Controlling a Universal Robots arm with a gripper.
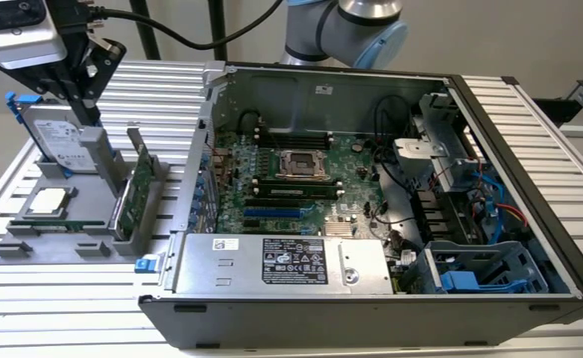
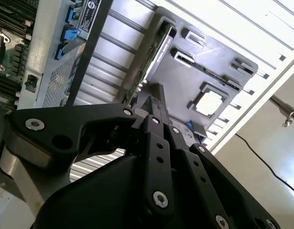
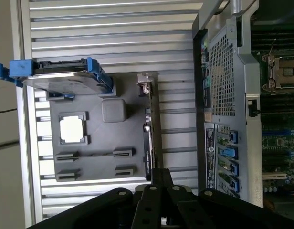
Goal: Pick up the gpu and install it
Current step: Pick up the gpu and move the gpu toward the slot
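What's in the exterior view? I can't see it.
The robot's tool hangs over a grey holder where the gpu stands on edge beside a hard drive. An open computer case sits to the exterior view's right.

light: bright, diffuse | shadows: soft | glare: table [image 2: 223, 19] washed out

You see the gpu [image 1: 133, 195] upright on the tray [image 1: 28, 250], at its side toward the computer case [image 1: 271, 328]; the hard drive [image 1: 58, 142] stands farther off.
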